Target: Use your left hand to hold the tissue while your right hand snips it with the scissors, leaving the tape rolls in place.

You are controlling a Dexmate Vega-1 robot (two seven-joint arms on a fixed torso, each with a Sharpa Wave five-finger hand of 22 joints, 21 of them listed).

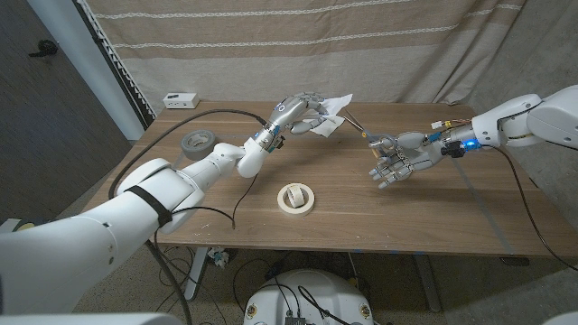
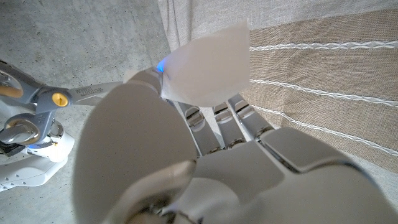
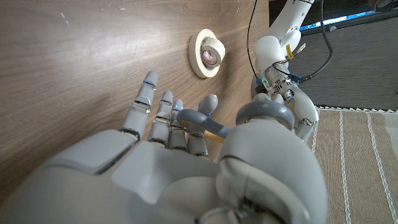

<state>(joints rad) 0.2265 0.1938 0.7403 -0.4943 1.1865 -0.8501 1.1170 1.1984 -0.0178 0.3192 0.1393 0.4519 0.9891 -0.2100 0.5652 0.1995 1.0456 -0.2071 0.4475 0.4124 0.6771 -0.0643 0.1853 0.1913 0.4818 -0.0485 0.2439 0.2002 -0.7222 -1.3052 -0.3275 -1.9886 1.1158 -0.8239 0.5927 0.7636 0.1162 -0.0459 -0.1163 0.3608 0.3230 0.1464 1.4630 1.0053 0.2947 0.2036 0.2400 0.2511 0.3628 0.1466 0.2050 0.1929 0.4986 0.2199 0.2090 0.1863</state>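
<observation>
Left hand (image 1: 302,113) pinching raised tissue (image 1: 337,112), right hand (image 1: 397,161) gripping scissors (image 1: 368,135) just beside it

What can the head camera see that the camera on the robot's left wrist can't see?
Seen from the head camera and not the left wrist: the wooden table, the grey tape roll, the cream tape roll and a small white box near the far edge.

Seen from the left wrist and not the head: the scissors' blade lettering, up close.

Seen from both: the left hand holding the white tissue, the scissors in the right hand, and the striped curtain.
</observation>
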